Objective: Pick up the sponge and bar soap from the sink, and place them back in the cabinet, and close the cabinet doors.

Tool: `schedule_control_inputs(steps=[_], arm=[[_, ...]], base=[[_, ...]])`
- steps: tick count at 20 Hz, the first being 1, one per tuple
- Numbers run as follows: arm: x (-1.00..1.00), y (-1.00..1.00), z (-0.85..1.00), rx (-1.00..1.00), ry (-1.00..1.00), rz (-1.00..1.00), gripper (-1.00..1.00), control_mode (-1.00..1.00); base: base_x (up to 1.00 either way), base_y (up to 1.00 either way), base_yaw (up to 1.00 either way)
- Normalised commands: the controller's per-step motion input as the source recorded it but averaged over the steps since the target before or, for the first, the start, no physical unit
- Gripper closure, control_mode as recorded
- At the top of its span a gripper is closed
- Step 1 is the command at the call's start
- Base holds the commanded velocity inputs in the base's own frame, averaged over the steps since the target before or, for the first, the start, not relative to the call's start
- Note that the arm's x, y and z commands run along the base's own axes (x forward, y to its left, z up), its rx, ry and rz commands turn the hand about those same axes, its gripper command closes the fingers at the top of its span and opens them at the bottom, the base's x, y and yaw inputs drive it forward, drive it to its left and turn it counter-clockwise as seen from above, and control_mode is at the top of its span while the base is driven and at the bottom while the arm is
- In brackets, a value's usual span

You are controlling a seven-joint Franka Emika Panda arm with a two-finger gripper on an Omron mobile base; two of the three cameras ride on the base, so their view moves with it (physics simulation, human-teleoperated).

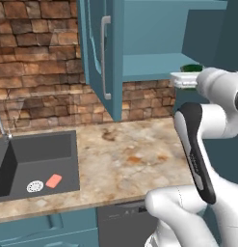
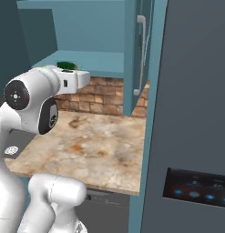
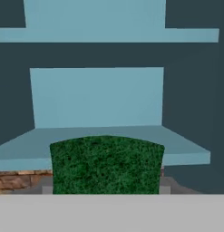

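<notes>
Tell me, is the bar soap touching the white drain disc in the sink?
Apart. The left base view shows dark sink floor between bar soap and drain disc.

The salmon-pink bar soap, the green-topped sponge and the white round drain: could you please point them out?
Salmon-pink bar soap (image 1: 54, 181), left base view, top face.
Green-topped sponge (image 3: 105, 164), hand view, green layer.
White round drain (image 1: 34, 186), left base view, disc centre.

Brick wall, mottled counter, dark appliance on the right.

The brick wall (image 1: 38, 72) runs red-brown behind the counter (image 1: 130, 159), whose top is beige stone with rusty blotches. Under the counter's front edge sits a grey dishwasher (image 1: 121, 224), with teal drawers (image 1: 43, 231) just beside it. From the right base view, a tall dark-grey fridge (image 2: 196, 113) stands against the counter's end, its panel (image 2: 198, 186) glowing with small blue lights.
</notes>
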Motion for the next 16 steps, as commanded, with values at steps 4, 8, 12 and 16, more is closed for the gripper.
schedule_control_inputs(steps=[4, 8, 12, 16], arm=[[0.58, 0.0, 0.55, 0.0, 0.02, 0.0, 1.0, -1.0], [0.7, 0.0, 0.27, 0.0, 0.07, 0.0, 1.0, -1.0], [0.73, 0.0, 0.0, 0.0, 0.02, 0.0, 1.0, -1.0], [0.66, 0.01, -0.01, -0.01, 0.0, 0.0, 1.0, -1.0]], base=[[0.0, 0.0, 0.0], [0.0, 0.0, 0.0], [0.0, 0.0, 0.0], [0.0, 0.0, 0.0]])
